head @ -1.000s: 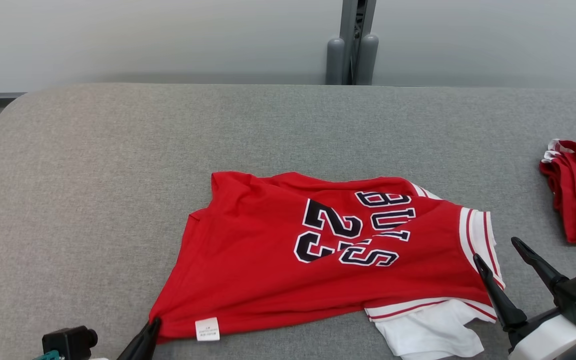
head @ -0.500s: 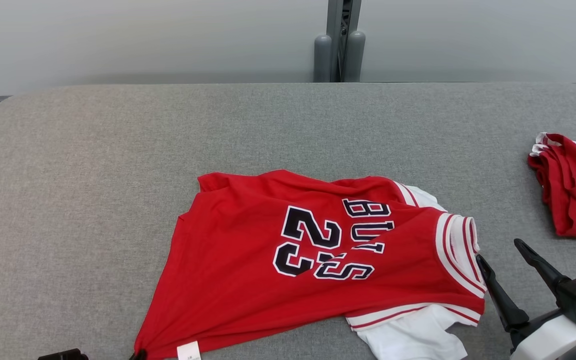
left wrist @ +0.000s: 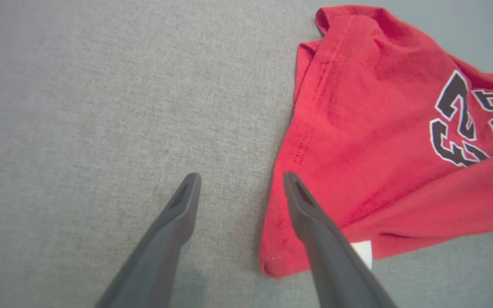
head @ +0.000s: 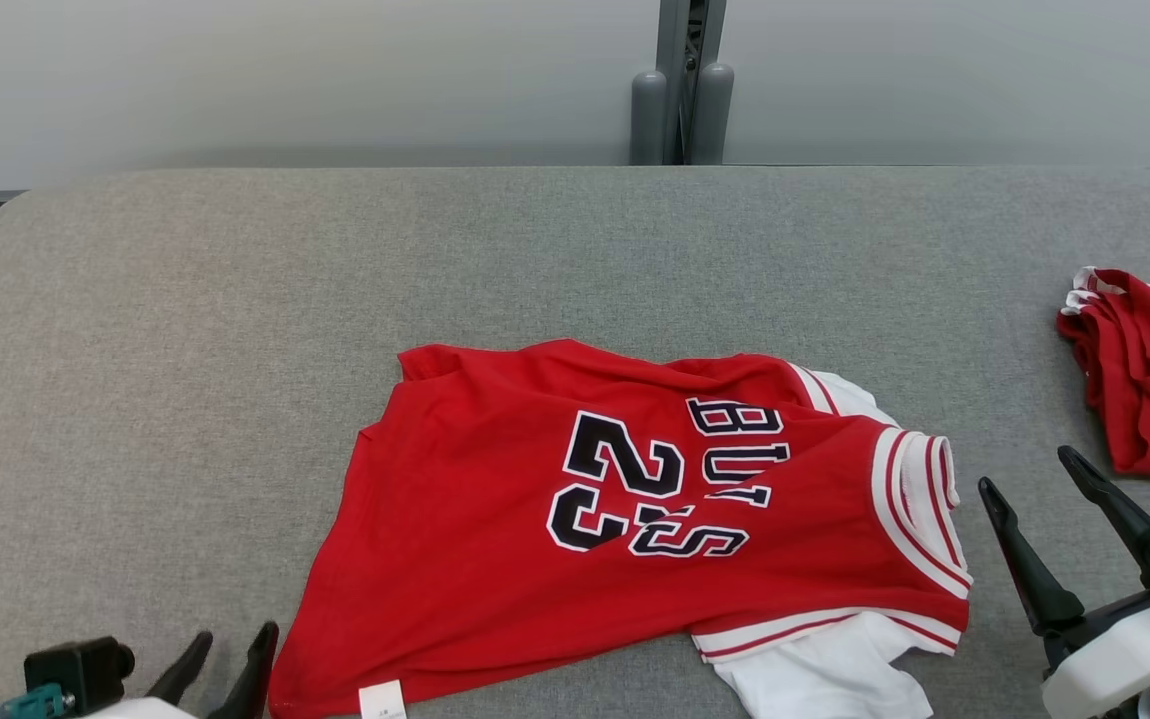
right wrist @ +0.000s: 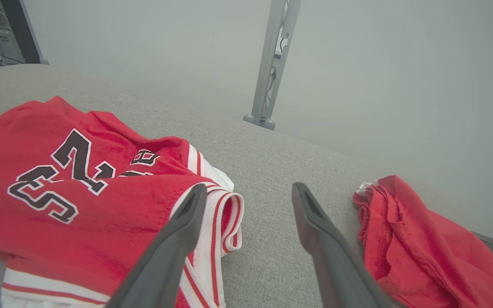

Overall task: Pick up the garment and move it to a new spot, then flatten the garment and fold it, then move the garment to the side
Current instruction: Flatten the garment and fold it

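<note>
Red jersey (head: 635,519) w/ black "23" lettering lies on the grey padded table (head: 236,300), roughly mid-table and toward the near side. It's spread out but not flat: a diagonal fold cuts across the lettering, the striped white trim (head: 919,499) is bunched at the robot's right, and a white layer (head: 825,669) sticks out below. A small white label (head: 380,697) sits at the near-left corner.

L gripper (head: 236,633) is just beside that corner w/ fingers spread and nothing between them. In the left wrist view one finger overlaps the hem, but can't tell if it touches. R gripper (head: 1025,468) is also spread and empty, near the striped trim but apart from it. A second red garment (head: 1149,379) sits crumpled at the far right, well apart from the jersey. A metal post (head: 682,90) stands behind the table.

Judgement: relocation looks done and flattening is the step in hand.

Risks from here:
- Pinching the top layer only, so front & back separate and the diagonal fold gets locked in.
- A low R finger could snag the bunched trim and drag it further under.
- Uneven pull from both sides would skew the jersey rather than smooth it.
- A later move to the right could run it into the second garment and tangle the two.
</note>
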Robot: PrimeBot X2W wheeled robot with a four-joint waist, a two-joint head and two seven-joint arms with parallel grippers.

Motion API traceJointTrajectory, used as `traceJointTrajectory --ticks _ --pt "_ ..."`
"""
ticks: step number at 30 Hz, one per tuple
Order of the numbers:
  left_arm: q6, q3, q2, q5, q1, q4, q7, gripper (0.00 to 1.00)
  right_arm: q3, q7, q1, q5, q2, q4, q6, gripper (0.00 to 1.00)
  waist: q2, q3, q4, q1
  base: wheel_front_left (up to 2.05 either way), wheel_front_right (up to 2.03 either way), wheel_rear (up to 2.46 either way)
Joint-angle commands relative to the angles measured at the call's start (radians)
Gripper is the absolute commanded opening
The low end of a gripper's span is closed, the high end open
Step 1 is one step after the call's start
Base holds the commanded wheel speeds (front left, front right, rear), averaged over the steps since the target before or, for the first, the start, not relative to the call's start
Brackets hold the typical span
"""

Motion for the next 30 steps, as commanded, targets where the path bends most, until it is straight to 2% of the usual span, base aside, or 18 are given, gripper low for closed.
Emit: traceJointTrajectory --ticks 1,6,16,25,30 --pt "0.010 0.004 0.008 0.012 -0.016 -0.012 -0.005 1.00 -0.004 0.001 -0.009 -0.005 -0.005 -0.004 0.000 1.00 0.0000 0.000 -0.002 0.0000 0.00 0.00 0.00" --pt "0.041 0.008 0.006 0.059 -0.060 -0.084 -0.037 1.00 -0.021 0.002 -0.009 -0.008 -0.005 -0.008 0.000 1.00 0.0000 -0.003 -0.009 0.0000 0.00 0.00 0.00" --pt "0.056 -0.031 -0.077 0.117 -0.164 -0.071 -0.077 1.00 -0.063 -0.005 -0.006 -0.019 0.026 -0.012 0.000 1.00 0.0000 -0.042 -0.030 0.0000 0.00 0.00 0.00" --pt "0.077 -0.045 -0.133 0.136 -0.143 -0.018 -0.128 1.00 -0.134 -0.028 0.031 -0.039 0.100 -0.017 0.000 1.00 0.0000 -0.101 -0.034 0.0000 0.00 0.00 0.00" --pt "0.101 -0.048 -0.143 0.152 -0.113 -0.012 -0.147 1.00 -0.163 -0.038 0.071 -0.057 0.159 -0.029 0.000 1.00 0.0000 -0.128 -0.031 0.0000 0.00 0.00 0.00"
